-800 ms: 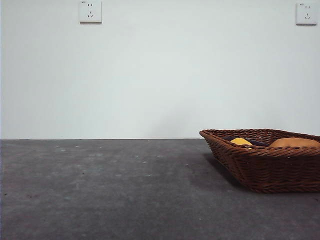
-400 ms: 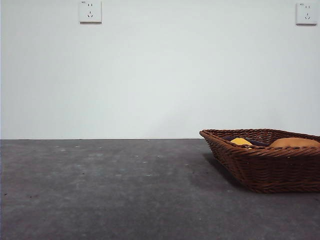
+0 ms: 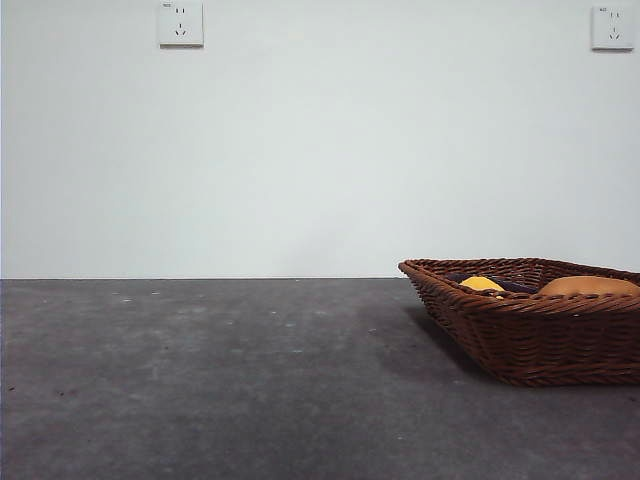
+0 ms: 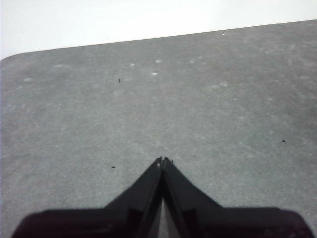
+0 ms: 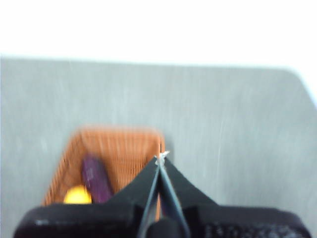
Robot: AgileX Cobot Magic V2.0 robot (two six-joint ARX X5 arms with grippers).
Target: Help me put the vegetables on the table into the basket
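A: Where do things stand with the vegetables?

B: All three look to be in the basket (image 3: 530, 340). From the front, the yellow vegetable (image 3: 482, 284) and the tan potato (image 3: 590, 285) peek over the braided rim, with a dark sliver of the eggplant (image 3: 515, 286) between them. The right wrist view is blurred, but it shows the eggplant and the yellow vegetable lying side by side on the wicker floor, below and to one side of the right gripper (image 5: 162, 157).

A: And the jaws?

B: The right gripper's jaws are pressed together with nothing between them, their tips high above the basket's right rim. The left gripper (image 4: 162, 160) also has its jaws closed and empty, with only bare desk (image 4: 99, 114) ahead of them and no vegetable near.

A: So what is the step in hand?

B: I'd judge the loading finished; what remains is backing away. To do that well, the right arm can simply draw back, since the jaws are already well clear of the rim. The left arm need only wait where it is.
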